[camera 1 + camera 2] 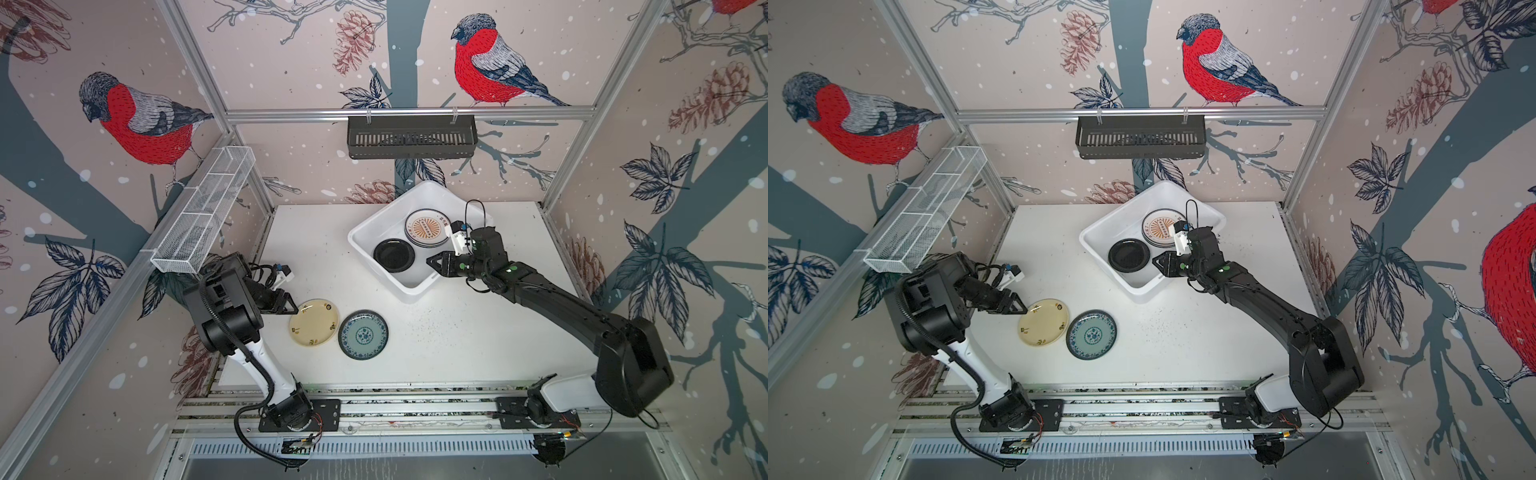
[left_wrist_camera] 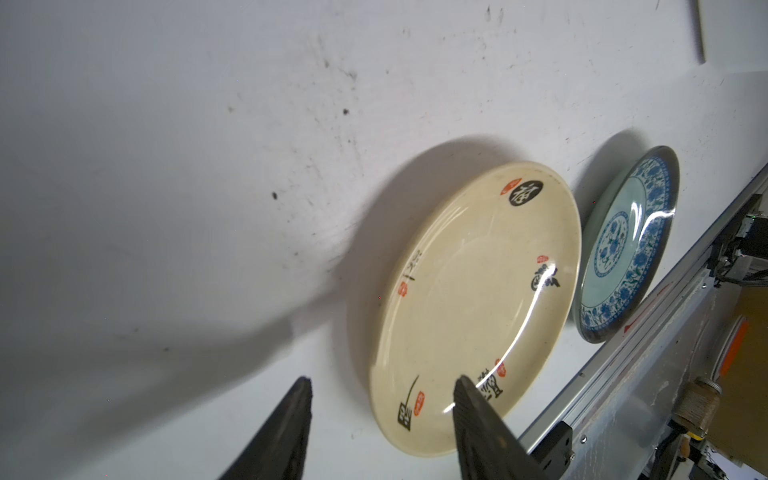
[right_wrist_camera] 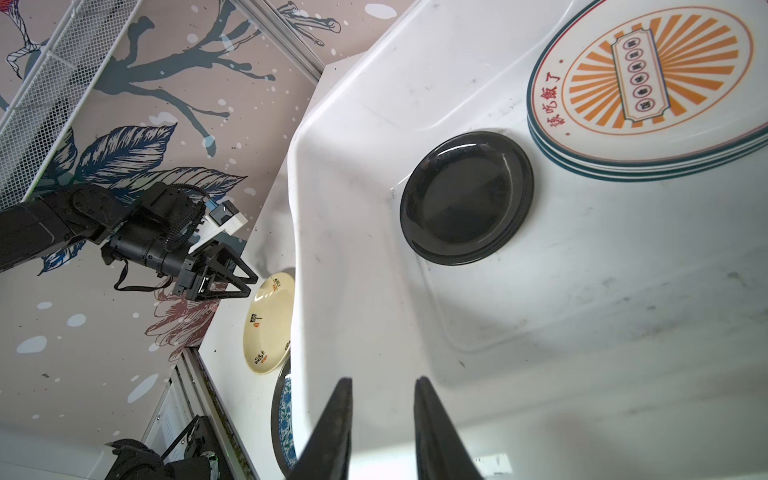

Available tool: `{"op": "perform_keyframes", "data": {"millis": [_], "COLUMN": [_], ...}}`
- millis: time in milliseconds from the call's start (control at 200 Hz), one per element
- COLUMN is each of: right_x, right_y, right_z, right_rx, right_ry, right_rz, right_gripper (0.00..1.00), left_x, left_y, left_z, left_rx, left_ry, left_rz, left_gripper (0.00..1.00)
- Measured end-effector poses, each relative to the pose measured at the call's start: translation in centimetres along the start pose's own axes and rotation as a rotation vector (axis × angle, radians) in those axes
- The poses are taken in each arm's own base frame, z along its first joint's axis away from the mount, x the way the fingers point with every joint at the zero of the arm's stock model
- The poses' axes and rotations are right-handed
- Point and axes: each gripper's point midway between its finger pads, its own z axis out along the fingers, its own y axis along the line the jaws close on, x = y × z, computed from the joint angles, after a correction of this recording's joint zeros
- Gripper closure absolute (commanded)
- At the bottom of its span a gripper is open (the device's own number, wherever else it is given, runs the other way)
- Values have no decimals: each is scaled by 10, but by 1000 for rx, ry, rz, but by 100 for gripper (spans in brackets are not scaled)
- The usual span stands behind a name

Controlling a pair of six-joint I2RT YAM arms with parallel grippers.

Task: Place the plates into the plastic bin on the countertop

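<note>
On the white countertop lie a cream-yellow plate and, beside it, a teal plate with a blue rim. My left gripper is open at the cream plate's near rim, one finger over the plate and one outside it. The white plastic bin holds a black plate and a stack topped by an orange sunburst plate. My right gripper hangs over the bin's front part, slightly open and empty.
A black slotted rack hangs on the back rail. A white wire-mesh basket runs along the left frame, close above the left arm. The aluminium base rail borders the countertop's front edge.
</note>
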Motion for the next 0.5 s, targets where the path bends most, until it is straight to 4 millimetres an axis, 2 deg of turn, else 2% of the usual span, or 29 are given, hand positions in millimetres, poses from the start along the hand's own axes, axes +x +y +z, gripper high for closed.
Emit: {"op": "perform_keyframes", "data": {"millis": [195, 500], "right_x": [1, 0], "right_y": [2, 3], "right_z": [2, 3], "right_rx": [-5, -10], "right_ry": [4, 1], "right_rz": [-2, -6], "right_gripper": [72, 73], "left_x": [6, -3], "left_y": [0, 2], "left_z": [10, 14], "left_rx": [28, 52], "left_ry": [17, -23], "left_rz": [-18, -16], "left_gripper": [49, 54]}}
